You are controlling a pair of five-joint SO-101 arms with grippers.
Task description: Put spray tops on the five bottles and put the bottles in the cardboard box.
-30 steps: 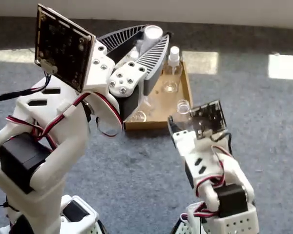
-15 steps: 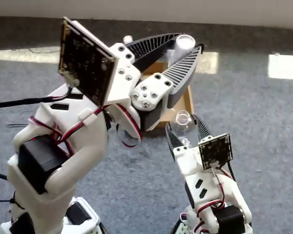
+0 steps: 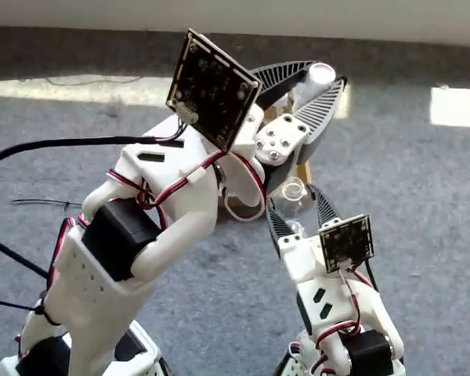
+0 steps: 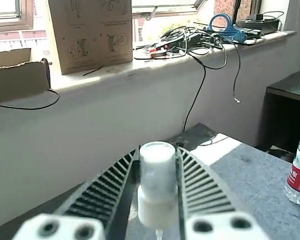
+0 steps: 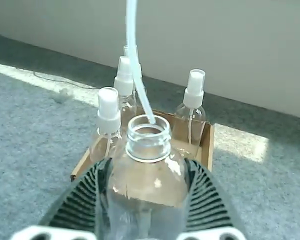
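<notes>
Since the earlier frame, the left arm has been swung across from above the box and leaned forward, so that the left hand [image 3: 323, 73] is now held high over the right one. The left hand is pinched on a white plastic spray top [image 4: 157, 185], gripped by its head between both fingers. From it a thin white dip tube [image 5: 135, 60] hangs down, and its end is seen just inside the mouth of a clear open-necked bottle [image 5: 147, 185]. That bottle is clamped upright around its shoulder by the right hand [image 3: 290, 195], above the grey worktop [image 3: 423, 204] and just in front of the brown cardboard box [image 5: 208, 142].

The step in hand is judged to be the seating of this top. The tube should be kept centred in the neck while the top is lowered straight down, since a slant could catch the tube on the rim. The bottle should be held steady and upright until the collar meets the neck, and the top would then need to be pressed or turned home.

By count, five bottles are seen. Four clear capped bottles [image 5: 108, 125] stand in the box, one of them partly hidden behind the tube. The fifth, uncapped, is outside it. One loose spray top is counted.
</notes>
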